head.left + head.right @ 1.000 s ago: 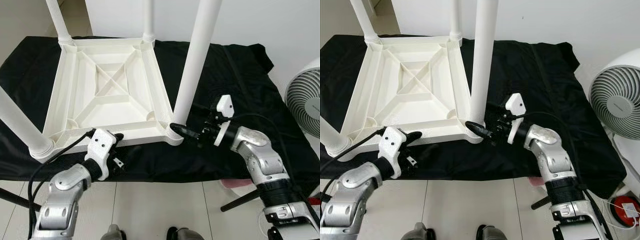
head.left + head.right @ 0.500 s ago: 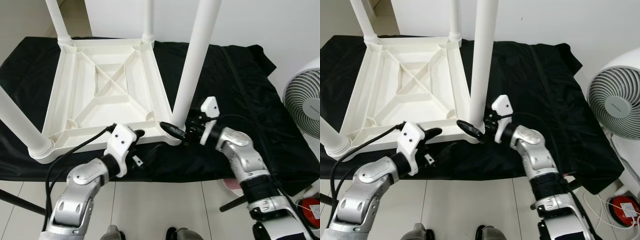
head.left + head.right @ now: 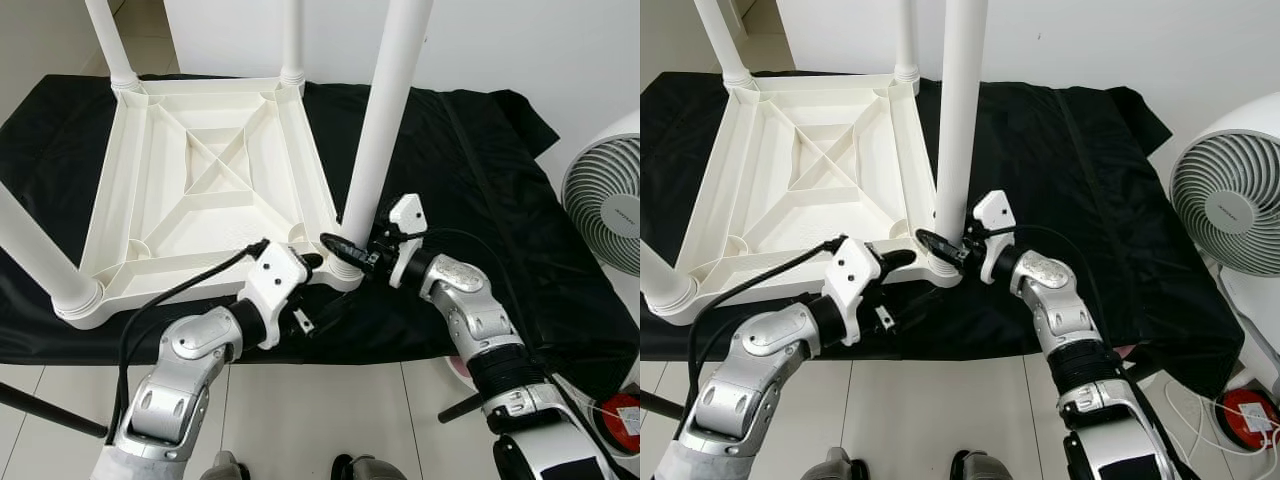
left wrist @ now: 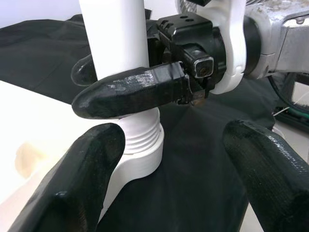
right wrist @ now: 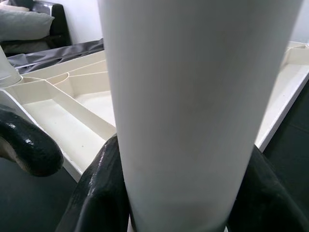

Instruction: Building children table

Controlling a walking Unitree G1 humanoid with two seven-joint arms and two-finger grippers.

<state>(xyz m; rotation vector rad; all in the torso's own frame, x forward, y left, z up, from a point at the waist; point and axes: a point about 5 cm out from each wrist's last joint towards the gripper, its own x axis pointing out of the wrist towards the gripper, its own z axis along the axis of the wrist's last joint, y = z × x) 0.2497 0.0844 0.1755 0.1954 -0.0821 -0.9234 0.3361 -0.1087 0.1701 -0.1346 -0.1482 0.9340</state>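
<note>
A white plastic children's table (image 3: pixel 190 262) lies upside down on a black cloth (image 3: pixel 480 170), its legs pointing up. My right gripper (image 3: pixel 345 250) is shut on the near right leg (image 3: pixel 385 110) just above its threaded base; in the right wrist view both black fingers (image 5: pixel 99 193) hug the white leg (image 5: pixel 193 96). My left gripper (image 3: pixel 318 287) stands open at the same corner, one finger on the table's rim and the other over the cloth. The left wrist view has its fingers (image 4: pixel 82 193) spread before the leg's collar (image 4: pixel 140 145) and a right finger (image 4: pixel 130 92).
A white fan (image 3: pixel 605 205) stands on the floor to the right. A black stand leg (image 3: pixel 50 410) crosses the tiles at the lower left, and a red object (image 3: pixel 615 412) lies at the lower right. The cloth's front edge hangs just before my arms.
My left gripper has slid right along the table's front rim to the near right corner. My right gripper has moved left and closed around the leg's base.
</note>
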